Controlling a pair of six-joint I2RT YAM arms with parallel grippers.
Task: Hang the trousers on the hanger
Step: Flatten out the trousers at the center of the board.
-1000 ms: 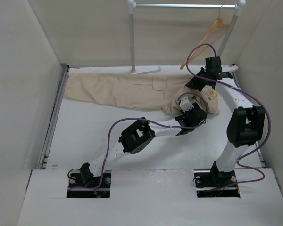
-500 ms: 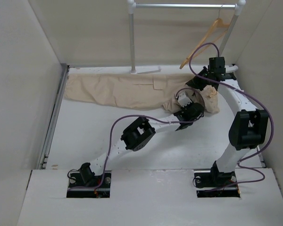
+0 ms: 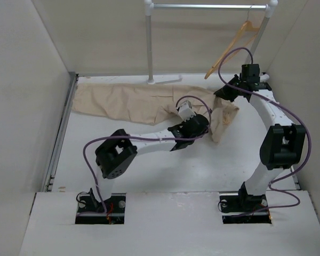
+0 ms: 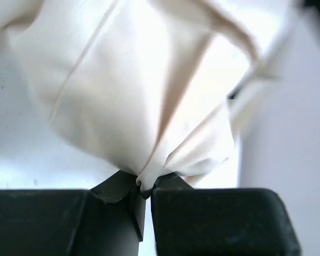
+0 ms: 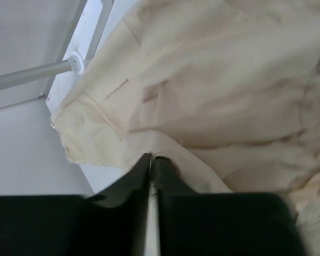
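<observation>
My left gripper is clamped tight on a gathered fold of the trousers, and the cloth balloons out from between the tips in the wrist view. My right gripper is pressed almost together too, nipping a thin edge of the same fabric. From above, the trousers lie along the far side of the table. The legs stretch off to the left, and the rumpled right end is lifted and draped between my two grippers. The hanger hangs tilted by its hook on the rail, up behind my right wrist, apart from the cloth.
</observation>
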